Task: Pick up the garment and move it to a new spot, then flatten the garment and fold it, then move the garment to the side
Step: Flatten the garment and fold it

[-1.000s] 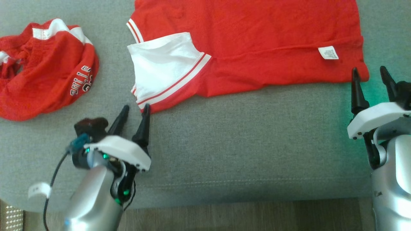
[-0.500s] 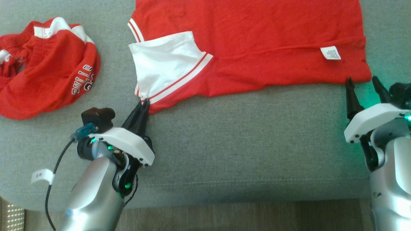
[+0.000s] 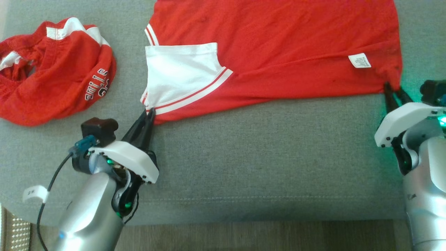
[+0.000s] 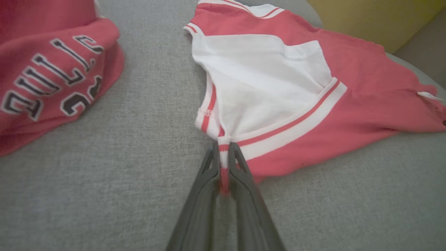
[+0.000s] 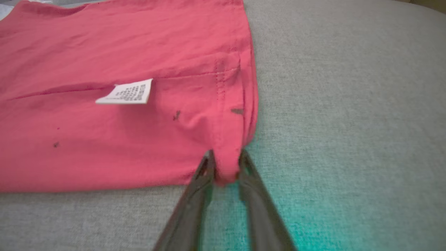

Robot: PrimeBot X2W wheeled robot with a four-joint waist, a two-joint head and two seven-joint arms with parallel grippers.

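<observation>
Red shirt (image 3: 278, 52) lies flat on the grey worktop (image 3: 261, 157), its top cut off by the frame edge. The left claw (image 3: 149, 113) is pinched tight on its sleeve corner and the right claw (image 3: 392, 90) is nipped onto its hem corner. A crumpled jersey (image 3: 52, 87) lies far left, partly cropped.

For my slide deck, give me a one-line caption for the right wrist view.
Right end effector pinches a corner of the red shirt, near its white label, on grey fabric.

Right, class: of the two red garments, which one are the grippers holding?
The flat red shirt with the white sleeve: the left gripper and right gripper pinch its near corners. The crumpled lettered garment lies apart.
</observation>
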